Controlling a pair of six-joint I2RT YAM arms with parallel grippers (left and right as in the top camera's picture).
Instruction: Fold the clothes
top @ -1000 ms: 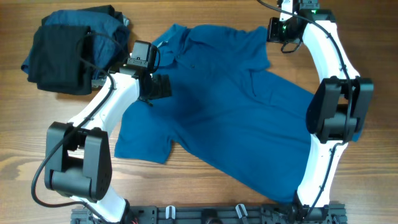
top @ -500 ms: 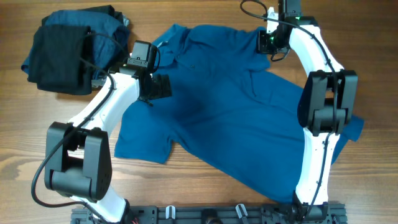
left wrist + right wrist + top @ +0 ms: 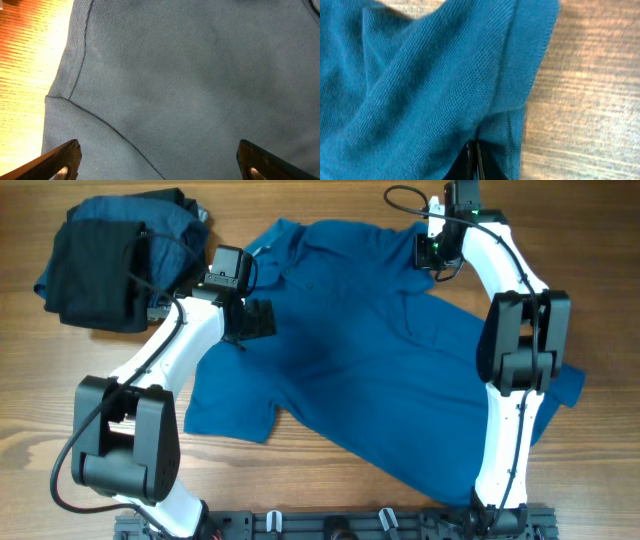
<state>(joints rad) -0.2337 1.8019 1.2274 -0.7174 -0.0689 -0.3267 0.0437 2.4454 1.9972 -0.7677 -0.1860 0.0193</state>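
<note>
**Figure. Overhead and wrist views of the fold, at the moment of pressing down.**

The polo shirt [image 3: 370, 370], medium blue, lies opened out on the wooden surface [image 3: 60, 400]. Its collar [image 3: 275, 242] is toward the far left and its body runs diagonally toward the near right. It is not flat: soft creases cross the chest, and one sleeve is bunched at the far edge. A heap of dark garments [image 3: 95, 265], black over dark blue, sits apart at the far left corner.

The right pincer [image 3: 472, 157] is pressed together. Its thin black tips meet at the sleeve hem [image 3: 520, 65], where the knit gathers into a ridge running to them, so it appears to be pressing on that edge. The left pincer [image 3: 255, 320] hangs over the shoulder region beside the collar. It is spread wide, and its fingertips [image 3: 62, 157] stand to either side of a seam with nothing between them.

*Handling.* The fabric reads as a light, limp piqué knit. It will likely drape and sag from any single point and drag on the wood rather than slide as a sheet. It should neither break nor slip much.

*Where to take hold.* Hems, seams and the collar band are the firmest places, since the doubled cloth gives the tips something to bite. A grip at two well-separated edge points, one per arm, should keep a fold line straight. A pinch in mid-panel would probably only raise a tent of cloth.
</note>
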